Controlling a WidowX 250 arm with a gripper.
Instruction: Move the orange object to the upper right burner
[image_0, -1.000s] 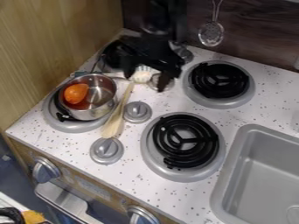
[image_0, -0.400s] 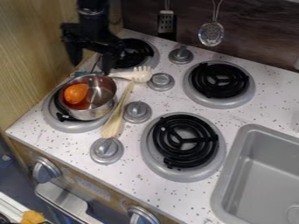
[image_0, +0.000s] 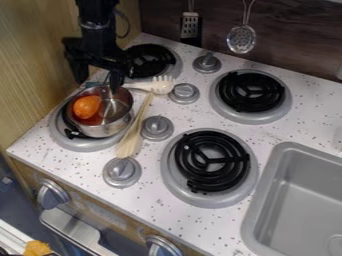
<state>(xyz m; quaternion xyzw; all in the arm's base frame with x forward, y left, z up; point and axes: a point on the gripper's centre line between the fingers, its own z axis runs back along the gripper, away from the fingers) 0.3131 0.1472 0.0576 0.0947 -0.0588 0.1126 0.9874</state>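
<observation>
My gripper (image_0: 98, 84) hangs above the back edge of the metal pot, its two fingers spread apart with nothing between them. The orange object (image_0: 87, 107) lies inside the pot (image_0: 105, 130), against its left side and below the gripper. That pot rests on the lower left burner (image_0: 79, 144). At the upper right is a burner (image_0: 250, 93) with a black coil and nothing on it.
A wooden spoon (image_0: 134, 131) and a pale fork-shaped utensil (image_0: 159, 85) lie right of the pot, among stove knobs (image_0: 157, 128). Two more burners sit at upper left (image_0: 148, 61) and lower right (image_0: 212, 161). A grey sink (image_0: 297, 200) is at right.
The gripper has moved left from over the upper left burner and knobs to the pot, then slightly lower. The pot and the orange object have stayed in place.
</observation>
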